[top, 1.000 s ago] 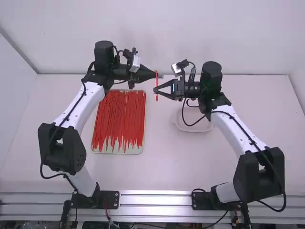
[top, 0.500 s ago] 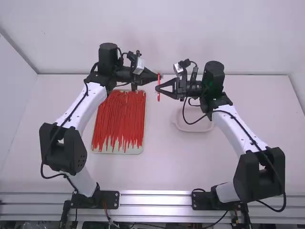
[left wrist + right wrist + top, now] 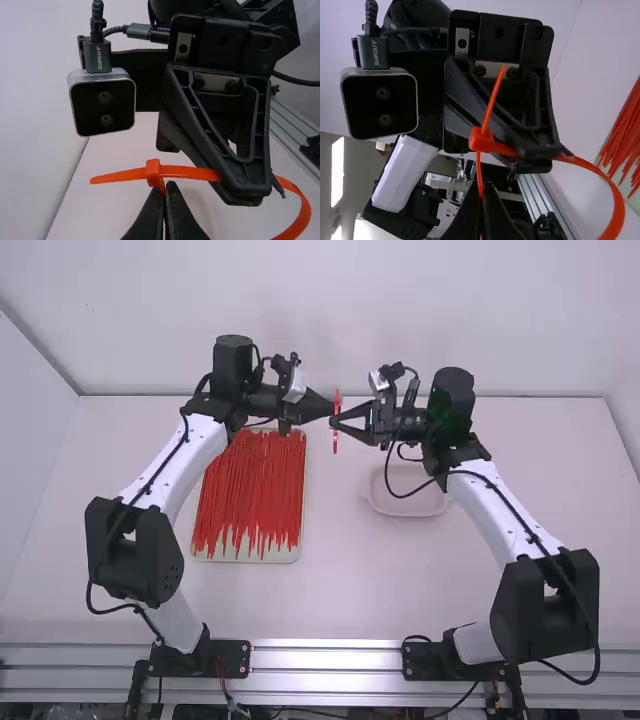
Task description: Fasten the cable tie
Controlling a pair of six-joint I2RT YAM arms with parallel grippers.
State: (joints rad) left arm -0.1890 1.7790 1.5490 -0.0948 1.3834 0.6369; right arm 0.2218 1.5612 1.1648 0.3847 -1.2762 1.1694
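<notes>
Tie: the red plastic cable tie (image 3: pixel 335 440) hangs in the air between the two arms, above the white counter (image 3: pixel 330 580) and just past the far end of the flat tan tray (image 3: pixel 245 558) of loose red ties (image 3: pixel 250 490). Its strap appears to pass through the square head, leaving a wide loop.
Left gripper: the left gripper (image 3: pixel 327 415) is pinched closed on the strap beside the head.
Right gripper: the right gripper (image 3: pixel 340 423) is clamped narrow on the thin tail.
Slip risk: both holds are fingertip pinches on smooth, narrow plastic. A pull off the strap's line would likely drag it free and drop the tie.
Collision risk: the two sets of fingertips nearly touch, so a small misaligned move could knock them together.
Jam risk: twisting the tail may bind it in the head and leave the loop unfastened.
Fall zone: a dropped tie could land among the loose red ties or near the shallow white dish (image 3: pixel 405 508).
</notes>
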